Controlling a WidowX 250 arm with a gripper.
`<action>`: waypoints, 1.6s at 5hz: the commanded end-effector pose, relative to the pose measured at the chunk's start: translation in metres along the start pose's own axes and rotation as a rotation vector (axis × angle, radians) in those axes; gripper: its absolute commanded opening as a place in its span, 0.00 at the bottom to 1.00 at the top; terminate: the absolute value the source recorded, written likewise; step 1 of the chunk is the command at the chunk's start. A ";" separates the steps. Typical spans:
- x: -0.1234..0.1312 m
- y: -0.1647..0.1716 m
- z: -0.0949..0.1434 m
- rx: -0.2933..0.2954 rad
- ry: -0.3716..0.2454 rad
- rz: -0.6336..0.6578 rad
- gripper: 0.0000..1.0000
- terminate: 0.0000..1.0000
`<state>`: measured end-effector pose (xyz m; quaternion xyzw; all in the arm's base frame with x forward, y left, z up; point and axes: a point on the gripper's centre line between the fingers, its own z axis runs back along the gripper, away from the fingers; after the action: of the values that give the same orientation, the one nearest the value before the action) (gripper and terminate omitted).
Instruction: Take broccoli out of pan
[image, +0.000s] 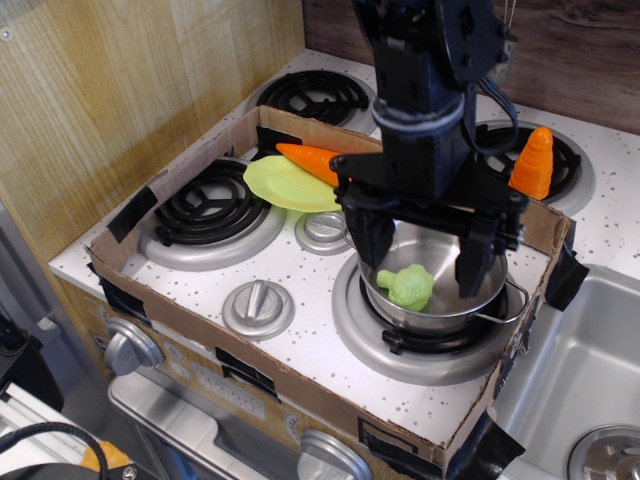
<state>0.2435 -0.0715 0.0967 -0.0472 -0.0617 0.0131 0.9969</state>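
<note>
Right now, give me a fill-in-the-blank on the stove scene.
1. The broccoli lies inside the ___.
2. The end effector is ___, one finger on each side of the broccoli.
3. The carrot rests partly on the yellow-green ___.
Missing words: pan; open; plate.

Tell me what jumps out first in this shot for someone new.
The big black arm dominates the middle, its pincer hanging open above the shiny pan on the front right burner. Inside the pan lies the pale green broccoli, not gripped. Behind, an orange carrot rests on a yellow-green plate, all inside a taped cardboard frame on the toy stove.
</note>
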 end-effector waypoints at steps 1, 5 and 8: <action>0.031 0.004 -0.003 -0.028 -0.023 -0.079 1.00 0.00; 0.049 0.013 -0.036 -0.075 -0.061 -0.132 1.00 0.00; 0.044 0.021 -0.059 -0.065 -0.090 -0.136 1.00 0.00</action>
<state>0.2880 -0.0542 0.0341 -0.0717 -0.0967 -0.0556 0.9912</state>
